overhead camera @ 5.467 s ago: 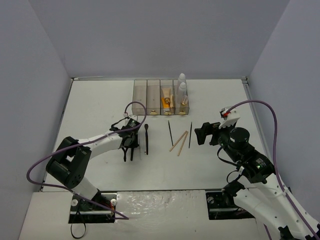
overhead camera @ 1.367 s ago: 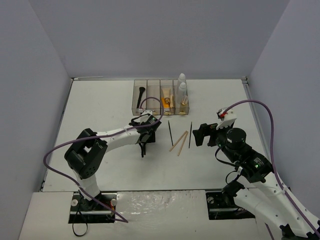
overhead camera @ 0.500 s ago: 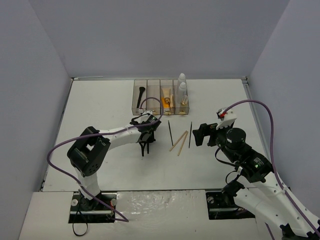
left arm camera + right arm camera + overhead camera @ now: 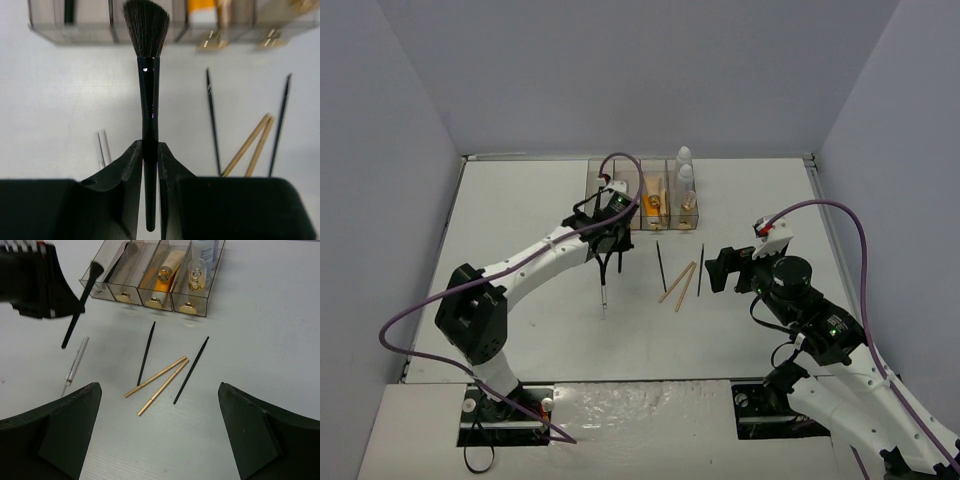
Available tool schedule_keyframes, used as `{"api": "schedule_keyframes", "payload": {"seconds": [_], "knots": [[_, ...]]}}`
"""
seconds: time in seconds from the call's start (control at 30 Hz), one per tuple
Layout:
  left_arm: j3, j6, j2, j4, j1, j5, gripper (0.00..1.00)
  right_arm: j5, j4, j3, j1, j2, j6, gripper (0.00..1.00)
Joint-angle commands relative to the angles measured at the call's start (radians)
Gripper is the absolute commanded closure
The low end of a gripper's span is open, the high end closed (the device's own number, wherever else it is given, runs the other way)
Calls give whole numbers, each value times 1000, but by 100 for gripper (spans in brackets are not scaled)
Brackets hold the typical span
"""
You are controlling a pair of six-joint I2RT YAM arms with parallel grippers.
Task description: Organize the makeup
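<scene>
My left gripper (image 4: 607,232) is shut on a black brush (image 4: 150,75) and holds it above the table, bristles toward the clear four-compartment box (image 4: 642,205). The right wrist view also shows the brush (image 4: 80,305). Another black brush (image 4: 117,262) lies in the box's leftmost compartment. An orange and beige tube (image 4: 167,272) is in the third compartment and small bottles (image 4: 196,275) in the fourth. Two black pencils (image 4: 146,352) (image 4: 191,369) and two tan sticks (image 4: 157,376) lie on the table. My right gripper (image 4: 159,405) is open and empty, above and near them.
A thin silver stick (image 4: 75,365) lies on the table below the held brush, and it also shows in the top view (image 4: 603,295). Grey walls enclose the white table (image 4: 520,200) on three sides.
My left gripper has risen from the table with the black brush and moved toward the box. The silver stick stays on the table. The right arm has not moved.
</scene>
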Motion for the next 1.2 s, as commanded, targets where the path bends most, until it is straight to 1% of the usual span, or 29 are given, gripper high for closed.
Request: {"api": "schedule_keyframes", "payload": {"seconds": [0.0, 0.07, 0.1, 0.17, 0.2, 0.27, 0.33, 0.43, 0.57, 0.6, 0.63, 0.67, 0.7, 0.8, 0.87, 0.97, 1.1, 1.17], "knots": [[204, 139, -37, -53, 124, 11, 100, 15, 50, 5, 11, 12, -2, 0], [299, 187, 19, -65, 190, 59, 100, 14, 50, 5, 11, 12, -2, 0], [343, 210, 27, -71, 194, 69, 100, 14, 50, 5, 13, 14, -1, 0], [464, 278, 132, -85, 241, 94, 100, 14, 49, 5, 13, 15, -2, 0], [499, 303, 139, -84, 253, 97, 100, 13, 49, 5, 13, 15, -2, 0], [593, 347, 248, -85, 287, 135, 100, 13, 50, 4, 13, 19, -2, 0], [672, 365, 349, -97, 311, 174, 100, 15, 49, 5, 13, 23, -4, 0], [801, 366, 439, -116, 348, 185, 100, 16, 49, 7, 16, 28, -4, 0], [878, 358, 518, -133, 363, 193, 100, 20, 49, 4, 16, 30, -4, 0], [886, 356, 526, -134, 364, 194, 100, 20, 49, 5, 17, 35, -4, 0], [888, 347, 534, -132, 364, 194, 97, 20, 50, 7, 16, 36, -5, 0], [879, 343, 535, -121, 364, 195, 91, 22, 49, 7, 16, 41, -5, 0], [871, 339, 534, -115, 364, 196, 87, 23, 49, 7, 16, 43, -5, 0], [855, 332, 530, -110, 364, 196, 81, 22, 49, 7, 17, 44, -5, 0], [843, 329, 521, -107, 364, 191, 71, 24, 49, 7, 16, 38, -5, 0], [815, 315, 481, -99, 359, 189, 60, 27, 49, 5, 17, 33, -5, 0], [758, 295, 393, -70, 337, 176, 57, 33, 49, 7, 16, 32, -4, 0], [704, 269, 344, -61, 303, 155, 56, 35, 50, 6, 17, 27, -3, 0]]}}
